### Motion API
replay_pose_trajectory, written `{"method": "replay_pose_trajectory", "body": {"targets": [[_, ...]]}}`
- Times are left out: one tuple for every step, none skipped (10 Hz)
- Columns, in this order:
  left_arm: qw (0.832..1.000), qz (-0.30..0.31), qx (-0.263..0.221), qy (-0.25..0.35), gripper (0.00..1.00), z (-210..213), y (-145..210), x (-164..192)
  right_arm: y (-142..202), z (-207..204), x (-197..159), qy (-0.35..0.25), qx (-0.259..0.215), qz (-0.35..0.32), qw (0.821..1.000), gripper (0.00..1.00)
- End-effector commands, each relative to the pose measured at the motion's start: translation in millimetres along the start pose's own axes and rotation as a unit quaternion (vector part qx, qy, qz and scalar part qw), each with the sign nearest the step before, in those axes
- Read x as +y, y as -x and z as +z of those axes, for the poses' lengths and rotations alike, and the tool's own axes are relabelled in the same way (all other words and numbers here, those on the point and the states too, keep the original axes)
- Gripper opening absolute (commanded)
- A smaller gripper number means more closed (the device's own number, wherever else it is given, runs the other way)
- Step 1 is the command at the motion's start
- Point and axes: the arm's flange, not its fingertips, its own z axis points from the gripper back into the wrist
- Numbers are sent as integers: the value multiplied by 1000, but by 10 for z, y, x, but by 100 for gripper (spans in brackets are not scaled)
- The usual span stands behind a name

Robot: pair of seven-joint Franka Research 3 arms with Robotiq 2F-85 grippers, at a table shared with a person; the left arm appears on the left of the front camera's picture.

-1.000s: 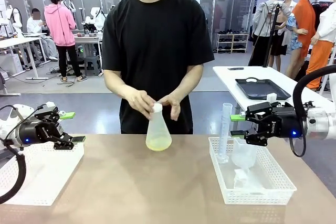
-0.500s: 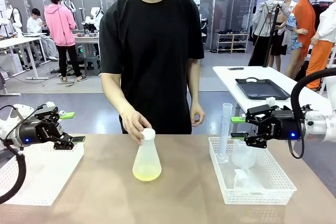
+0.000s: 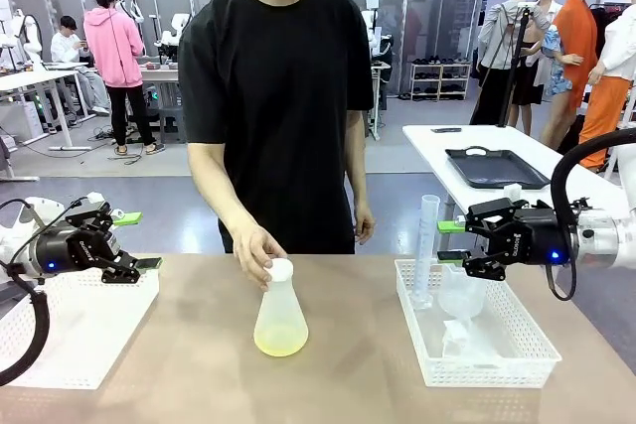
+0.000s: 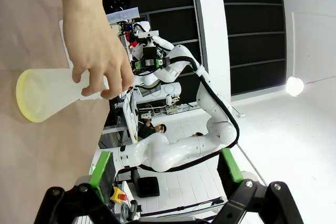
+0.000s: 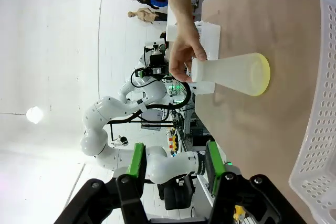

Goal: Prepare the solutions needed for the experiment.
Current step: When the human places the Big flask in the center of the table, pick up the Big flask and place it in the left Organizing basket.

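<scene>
Solutions (image 3: 280, 345) pool shallow in the flask (image 3: 279, 307); left end effector (image 3: 138, 240) and right end effector (image 3: 448, 240) gape empty.

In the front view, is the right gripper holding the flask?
No, the person's hand grips the flask by its neck while the right gripper hangs apart over the white basket.

I can read no words, numbers or labels anywhere on the table or in the room beyond. The black body of my right gripper (image 3: 449, 240) carries a little pale print, but it is too small for me to make out.
</scene>
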Motion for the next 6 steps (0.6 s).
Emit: {"method": "replay_pose_trajectory", "body": {"targets": [[1000,-3,-5,5,100,-14,-10,-9,2,6,7,-2,1,1,1000,58],[1000,-3,-5,5,100,-14,-10,-9,2,6,7,-2,1,1,1000,58],[1000,-3,-5,5,100,-14,-10,-9,2,6,7,-2,1,1,1000,58],[1000,-3,-5,5,100,-14,-10,-9,2,6,7,-2,1,1,1000,58],[1000,-3,-5,5,100,-14,-10,-9,2,6,7,-2,1,1,1000,58],[1000,-3,-5,5,100,-14,-10,-9,2,6,7,-2,1,1,1000,58]]}}
